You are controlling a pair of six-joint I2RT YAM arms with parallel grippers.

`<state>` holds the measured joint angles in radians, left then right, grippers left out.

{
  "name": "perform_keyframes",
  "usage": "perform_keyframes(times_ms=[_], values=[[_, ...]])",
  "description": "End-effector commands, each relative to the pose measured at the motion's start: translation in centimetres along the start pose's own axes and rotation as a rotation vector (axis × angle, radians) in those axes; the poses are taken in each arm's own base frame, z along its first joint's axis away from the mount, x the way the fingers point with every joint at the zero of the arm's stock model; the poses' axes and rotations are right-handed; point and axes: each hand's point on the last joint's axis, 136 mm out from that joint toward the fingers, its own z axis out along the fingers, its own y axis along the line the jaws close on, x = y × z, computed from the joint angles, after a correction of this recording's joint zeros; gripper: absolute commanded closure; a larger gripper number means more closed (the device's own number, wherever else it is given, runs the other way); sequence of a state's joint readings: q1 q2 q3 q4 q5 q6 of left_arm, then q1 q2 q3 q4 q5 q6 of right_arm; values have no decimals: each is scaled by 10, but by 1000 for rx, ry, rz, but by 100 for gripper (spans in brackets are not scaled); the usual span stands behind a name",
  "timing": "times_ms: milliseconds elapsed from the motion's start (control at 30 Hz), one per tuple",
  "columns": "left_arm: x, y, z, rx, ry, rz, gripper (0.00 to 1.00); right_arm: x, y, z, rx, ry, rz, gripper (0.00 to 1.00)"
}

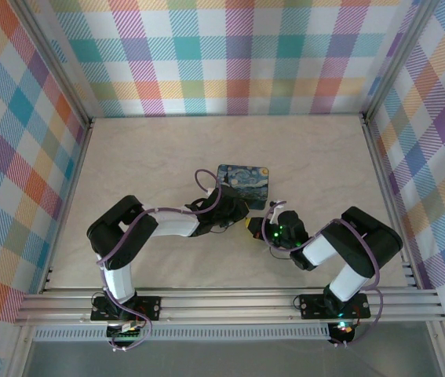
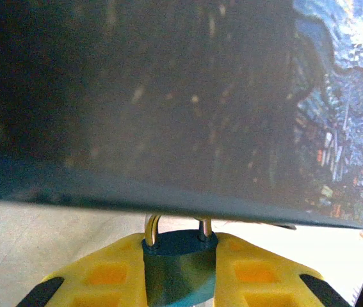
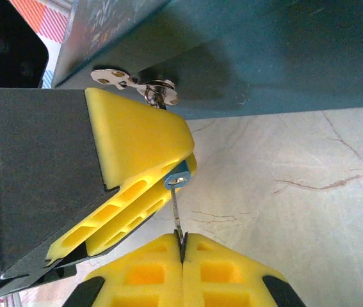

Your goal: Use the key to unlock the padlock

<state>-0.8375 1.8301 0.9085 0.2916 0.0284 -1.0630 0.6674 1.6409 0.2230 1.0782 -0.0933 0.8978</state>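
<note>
sitting between the yellow pads (image 2: pixel 111 275) of the left jaws, the padlock (image 2: pixel 180 278) shows its blue body clenched from both sides, with its shackle (image 2: pixel 152 227) pointing up and away toward the box (image 2: pixel 168 115). both shackle legs stand in the body, and their tops are hidden behind the box's lower edge. in the right wrist view just a sliver of the blue padlock (image 3: pixel 180 171) peeps out at the tip of the left pads (image 3: pixel 136 137), with a pale metal spot on its end face.

the key (image 3: pixel 177 214) is a thin pale blade running straight from that spot down to the right jaws, which are pressed tight together on its lower end, their pads (image 3: pixel 143 275) touching along the middle. how far the blade goes into the padlock cannot be told.

a small silver ring with flat metal tabs (image 3: pixel 159 89) hangs just above the left pads, against the side of the box (image 3: pixel 264 51).

from above, the two arms meet near the middle of the bench (image 1: pixel 167 149), at the near right corner of the starry box (image 1: pixel 243 182). the left arm (image 1: pixel 171 224) reaches in from the left and the right arm (image 1: pixel 316 251) from the right. the padlock is too small to make out there. marbled bench (image 3: pixel 296 192) lies below the jaws.
</note>
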Motion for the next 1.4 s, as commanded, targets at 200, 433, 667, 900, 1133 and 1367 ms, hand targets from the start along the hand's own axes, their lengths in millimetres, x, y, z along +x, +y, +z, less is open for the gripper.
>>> perform_keyframes(times_ms=[200, 433, 667, 900, 1133, 1367], values=[[4, 5, 6, -23, 6, -13, 82, -3, 3, 6, -9, -10, -9, 100], [5, 5, 6, -23, 9, -13, 82, -9, 7, 8, -22, -27, -12, 100], [5, 3, 5, -19, 12, -13, 82, -12, 10, 9, -23, -36, -18, 100], [6, 4, 5, -20, 16, -13, 82, -19, 11, 10, -23, -52, -14, 100], [7, 2, 4, -18, 16, -10, 82, -23, 11, 11, -24, -62, -11, 100], [8, 2, 4, -18, 19, -13, 82, -36, 13, 11, -41, -98, 4, 100]])
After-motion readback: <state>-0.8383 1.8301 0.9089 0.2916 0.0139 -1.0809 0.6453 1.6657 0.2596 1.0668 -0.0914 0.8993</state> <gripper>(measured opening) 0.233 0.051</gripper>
